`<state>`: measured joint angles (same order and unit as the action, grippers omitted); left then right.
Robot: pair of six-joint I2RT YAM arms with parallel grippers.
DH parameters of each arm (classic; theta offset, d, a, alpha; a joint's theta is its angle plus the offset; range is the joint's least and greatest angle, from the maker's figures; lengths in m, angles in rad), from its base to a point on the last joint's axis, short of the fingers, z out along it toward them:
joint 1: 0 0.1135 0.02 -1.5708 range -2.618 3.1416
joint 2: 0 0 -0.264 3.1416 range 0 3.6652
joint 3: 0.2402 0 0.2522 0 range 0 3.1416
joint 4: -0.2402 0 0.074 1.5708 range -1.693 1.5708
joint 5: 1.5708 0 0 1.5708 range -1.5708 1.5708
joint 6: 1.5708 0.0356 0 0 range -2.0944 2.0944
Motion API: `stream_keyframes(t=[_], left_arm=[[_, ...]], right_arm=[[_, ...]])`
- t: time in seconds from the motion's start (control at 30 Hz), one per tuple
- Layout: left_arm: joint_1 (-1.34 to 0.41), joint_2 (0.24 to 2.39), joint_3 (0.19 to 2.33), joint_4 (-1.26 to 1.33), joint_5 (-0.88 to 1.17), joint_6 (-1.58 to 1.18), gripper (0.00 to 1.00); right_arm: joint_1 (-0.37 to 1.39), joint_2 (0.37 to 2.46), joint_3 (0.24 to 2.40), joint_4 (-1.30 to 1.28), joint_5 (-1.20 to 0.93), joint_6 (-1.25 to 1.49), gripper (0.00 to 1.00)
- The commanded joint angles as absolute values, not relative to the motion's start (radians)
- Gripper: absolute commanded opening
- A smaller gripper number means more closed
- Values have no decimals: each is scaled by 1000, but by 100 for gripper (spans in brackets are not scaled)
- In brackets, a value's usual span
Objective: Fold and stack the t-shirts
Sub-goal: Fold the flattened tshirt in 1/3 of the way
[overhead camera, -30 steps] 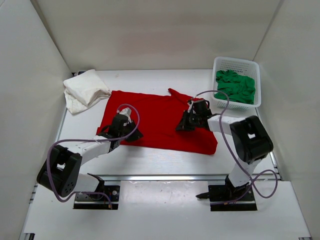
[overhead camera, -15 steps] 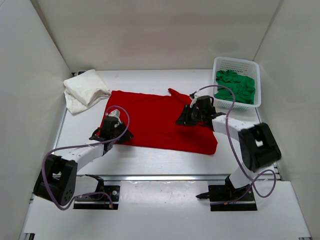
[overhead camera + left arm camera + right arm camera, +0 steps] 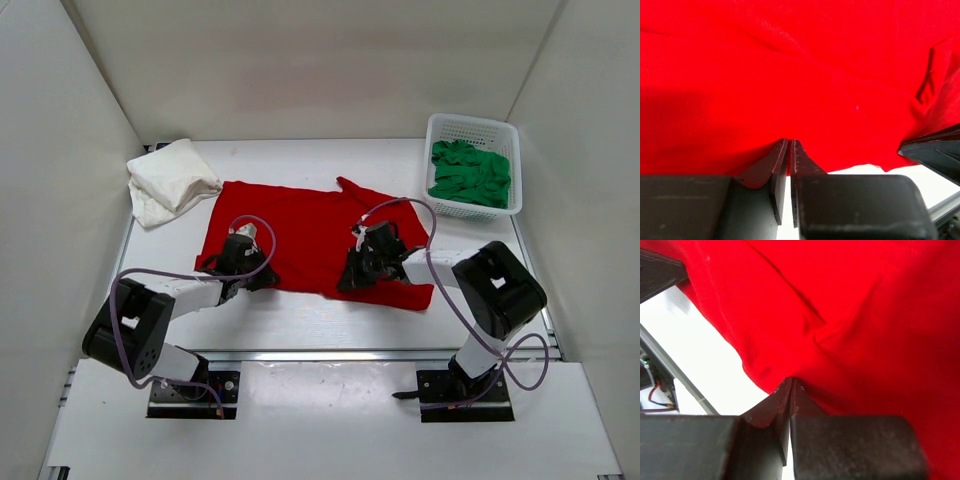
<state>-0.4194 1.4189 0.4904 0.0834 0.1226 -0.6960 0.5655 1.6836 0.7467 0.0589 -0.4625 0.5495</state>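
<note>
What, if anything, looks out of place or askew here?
Nothing spilled or damaged. The red t-shirt lies slightly skewed on the table, one sleeve poking out at its far edge; the left gripper and right gripper are at its near edge. The green t-shirt sits crumpled in the basket, unfolded.
</note>
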Motion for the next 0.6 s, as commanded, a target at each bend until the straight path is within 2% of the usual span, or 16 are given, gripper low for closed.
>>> stream_keyframes(t=[0.0,0.2,0.37,0.43,0.5,0.57], left_arm=[[-397,1428,431,74,161,-725,16],[-354,1188,237,-24,127,-752,15],[-344,996,209,-188,117,-773,19],[-339,983,236,-210,135,-772,21],[-353,991,286,-215,147,-775,23],[-362,1006,375,-210,159,-769,24]], right_arm=[[604,1709,752,74,-419,518,0],[684,1648,638,60,-446,525,0],[687,1539,568,0,-489,520,0],[658,1500,574,-46,-494,502,5],[605,1453,635,-83,-543,482,17],[498,1421,698,-112,-632,450,20]])
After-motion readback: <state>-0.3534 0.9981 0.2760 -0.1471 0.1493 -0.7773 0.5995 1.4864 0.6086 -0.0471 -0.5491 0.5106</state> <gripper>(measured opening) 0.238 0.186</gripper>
